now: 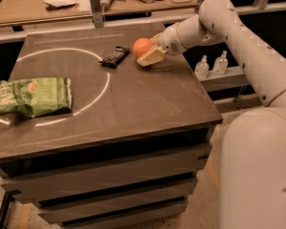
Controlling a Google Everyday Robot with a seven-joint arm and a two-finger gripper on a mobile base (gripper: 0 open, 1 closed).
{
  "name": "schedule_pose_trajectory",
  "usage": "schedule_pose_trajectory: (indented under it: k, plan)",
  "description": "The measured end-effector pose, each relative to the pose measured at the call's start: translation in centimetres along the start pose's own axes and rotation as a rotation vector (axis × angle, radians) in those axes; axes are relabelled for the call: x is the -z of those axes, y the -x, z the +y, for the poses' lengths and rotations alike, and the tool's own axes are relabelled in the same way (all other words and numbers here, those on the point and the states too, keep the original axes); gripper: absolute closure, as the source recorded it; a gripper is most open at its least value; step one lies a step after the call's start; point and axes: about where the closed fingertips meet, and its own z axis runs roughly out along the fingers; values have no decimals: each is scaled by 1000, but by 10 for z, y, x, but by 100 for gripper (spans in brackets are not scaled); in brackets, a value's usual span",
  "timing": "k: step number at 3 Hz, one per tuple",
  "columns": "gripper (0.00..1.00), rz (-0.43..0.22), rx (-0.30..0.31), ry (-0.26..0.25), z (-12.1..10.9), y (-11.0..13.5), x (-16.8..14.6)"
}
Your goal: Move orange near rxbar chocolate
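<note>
One two-finger gripper (150, 56) clamped the round bright orange (142, 46). Flat dark-wrapped rxbar chocolate (114, 56) lay near, on the orange's far side from it.

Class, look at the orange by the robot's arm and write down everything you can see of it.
The orange is a round, smooth, bright orange fruit, apparently whole. It sits over the far right part of the dark table, gripped by the end effector, whose tan finger presses its lower right side. The rxbar chocolate lies just left of it, not touching. Whether it rests on the tabletop cannot be told.
</note>
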Motion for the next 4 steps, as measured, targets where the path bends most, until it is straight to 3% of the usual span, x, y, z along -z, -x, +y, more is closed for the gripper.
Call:
schedule_pose_trajectory:
  k: [1, 3, 4]
  plan:
    - [100, -38, 20, -27, -2, 19, -8]
    - [100, -62, -9, -43, 6, 21, -35]
    - [84, -62, -16, -33, 8, 21, -41]
